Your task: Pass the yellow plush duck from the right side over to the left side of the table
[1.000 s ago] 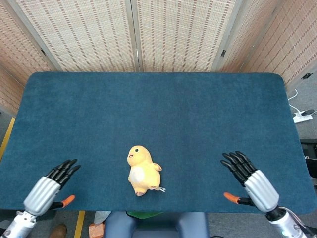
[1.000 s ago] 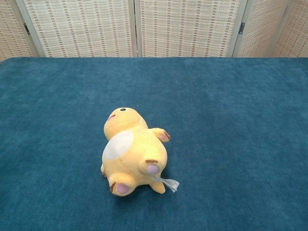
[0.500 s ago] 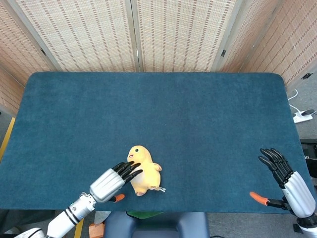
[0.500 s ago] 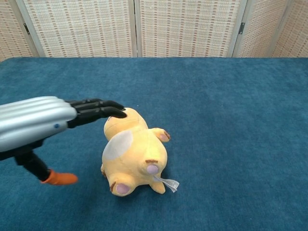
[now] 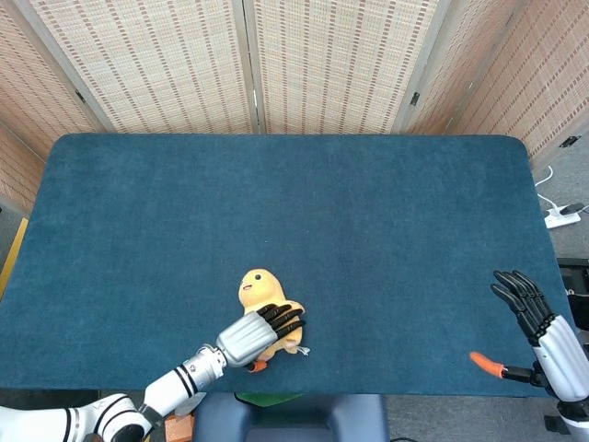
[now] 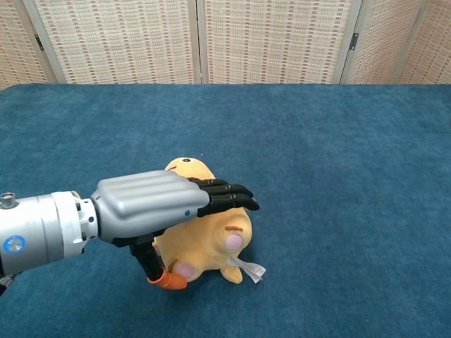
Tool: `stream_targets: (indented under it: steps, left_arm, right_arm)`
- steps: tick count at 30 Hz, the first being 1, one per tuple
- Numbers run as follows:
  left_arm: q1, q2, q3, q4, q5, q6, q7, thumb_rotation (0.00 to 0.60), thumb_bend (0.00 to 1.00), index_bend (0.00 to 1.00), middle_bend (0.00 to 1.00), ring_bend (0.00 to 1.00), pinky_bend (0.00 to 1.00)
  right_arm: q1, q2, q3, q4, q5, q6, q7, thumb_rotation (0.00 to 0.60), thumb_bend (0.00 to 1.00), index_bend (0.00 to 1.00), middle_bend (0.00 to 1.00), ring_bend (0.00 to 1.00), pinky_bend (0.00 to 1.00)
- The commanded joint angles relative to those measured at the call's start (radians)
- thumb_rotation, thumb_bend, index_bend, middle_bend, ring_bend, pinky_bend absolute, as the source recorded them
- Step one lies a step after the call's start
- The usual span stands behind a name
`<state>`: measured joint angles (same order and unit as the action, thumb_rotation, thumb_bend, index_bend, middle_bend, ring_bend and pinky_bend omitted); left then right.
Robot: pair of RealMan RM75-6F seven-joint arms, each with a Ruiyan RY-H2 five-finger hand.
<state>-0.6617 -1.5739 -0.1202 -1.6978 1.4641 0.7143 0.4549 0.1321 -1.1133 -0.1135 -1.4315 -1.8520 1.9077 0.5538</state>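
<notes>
The yellow plush duck [image 5: 257, 286] lies near the table's front edge, a little left of centre, with its head pointing away from me. My left hand [image 5: 259, 333] lies across its body from the near left. In the chest view the left hand [image 6: 163, 203] has its dark fingers [image 6: 229, 198] stretched flat over the duck [image 6: 211, 243], and the orange thumb tip [image 6: 168, 280] sits low at the duck's near side. The fingers are not curled around it. My right hand [image 5: 541, 326] hovers at the front right corner with fingers spread and nothing in it.
The blue felt table [image 5: 368, 212] stretches wide to the back and both sides. Woven folding screens [image 5: 248, 64] stand behind it. A power strip [image 5: 563, 216] lies on the floor beyond the right edge.
My left hand has slid right from beside the duck's head to lie over its body, and the duck has shifted slightly. The right hand has drawn a little further right.
</notes>
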Motion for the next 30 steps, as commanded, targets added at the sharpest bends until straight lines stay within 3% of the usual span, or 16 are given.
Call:
stream_targets:
  steps: [1,4,7,9,13,20,24,30]
  left_arm:
    - [-0.019,-0.026,0.014,0.054,-0.03,0.005,0.046,0.6,0.21,0.09,0.05,0.02,0.24]
    - [0.003,-0.065,0.024,0.1,0.002,0.103,0.064,0.6,0.31,0.26,0.25,0.2,0.45]
    - [0.045,-0.123,0.043,0.173,0.093,0.263,0.051,0.6,0.53,0.63,0.65,0.55,0.85]
    - [0.063,-0.136,0.066,0.211,0.152,0.34,0.011,0.6,0.6,0.71,0.75,0.64,0.94]
    - [0.099,-0.116,0.104,0.246,0.255,0.482,-0.025,0.6,0.65,0.74,0.8,0.71,1.0]
    - [0.208,0.072,0.176,0.202,0.371,0.728,-0.058,0.6,0.65,0.74,0.81,0.71,1.0]
    - [0.263,0.138,0.197,0.256,0.369,0.808,-0.121,0.6,0.65,0.75,0.81,0.71,1.0]
    - [0.305,0.13,0.218,0.455,0.335,0.818,-0.251,0.6,0.65,0.75,0.81,0.71,0.99]
  right_arm:
    - [-0.002,0.002,-0.002,0.001,-0.014,-0.005,0.007,0.6,0.06,0.0,0.0,0.0,0.0]
    - [-0.002,0.006,-0.008,0.002,-0.033,-0.012,0.01,0.6,0.06,0.0,0.0,0.0,0.0]
    - [-0.004,0.005,-0.008,0.002,-0.044,-0.016,0.002,0.6,0.06,0.0,0.0,0.0,0.0]
    - [-0.005,0.004,-0.007,0.001,-0.048,-0.022,-0.004,0.6,0.06,0.0,0.0,0.0,0.0]
    - [-0.004,0.004,-0.009,-0.002,-0.054,-0.04,-0.013,0.6,0.06,0.0,0.0,0.0,0.0]
    - [-0.004,0.007,0.0,-0.02,-0.036,-0.081,-0.045,0.6,0.06,0.0,0.0,0.0,0.0]
    - [-0.004,-0.003,0.002,-0.031,-0.04,-0.099,-0.073,0.6,0.06,0.0,0.0,0.0,0.0]
    - [-0.003,-0.018,-0.002,-0.049,-0.048,-0.133,-0.116,0.6,0.06,0.0,0.0,0.0,0.0]
